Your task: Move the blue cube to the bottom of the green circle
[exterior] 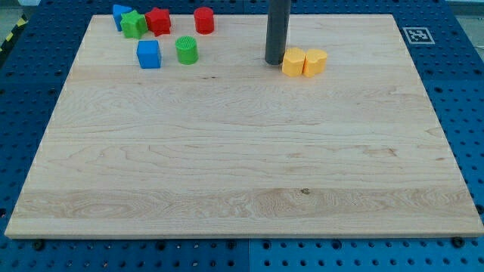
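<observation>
One blue cube [149, 54] to shift, sitting near the view's top left, just left of the green circle [187, 50], a small gap between them. Probably light and rigid, likely painted wood or plastic, flat-bottomed, so apt to slide rather than tip; flat faces give a fair push surface, though an off-centre shove would likely spin it. No taking hold possible: tool a plain dark rod, nothing carried, nothing touched by my tip [274, 62] unless the yellow block [293, 62] just to its right, contact too close to call. A second yellow block [315, 62] against the first. Tip well apart from the blue cube, off to the view's right. Best contact judged to be the cube's upper face first, to drive it down the view, then its left face to bring it under the green circle. Crowded above: another blue block [120, 13], a green block [134, 23], a red block [158, 20] and a red cylinder [204, 20] clustered at the top edge. Wooden board [242, 174] pale, smooth, level, wide open below the green circle. Blue pegboard [461, 91] around.
</observation>
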`<action>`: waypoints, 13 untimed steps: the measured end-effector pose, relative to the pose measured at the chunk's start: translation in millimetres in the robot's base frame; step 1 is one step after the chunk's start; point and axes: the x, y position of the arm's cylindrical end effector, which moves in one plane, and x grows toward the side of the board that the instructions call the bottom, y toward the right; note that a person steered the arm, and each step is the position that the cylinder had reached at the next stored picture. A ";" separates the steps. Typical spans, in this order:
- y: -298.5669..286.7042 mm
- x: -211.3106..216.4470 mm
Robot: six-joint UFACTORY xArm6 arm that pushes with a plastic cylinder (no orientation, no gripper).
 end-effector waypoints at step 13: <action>-205.2 30.7</action>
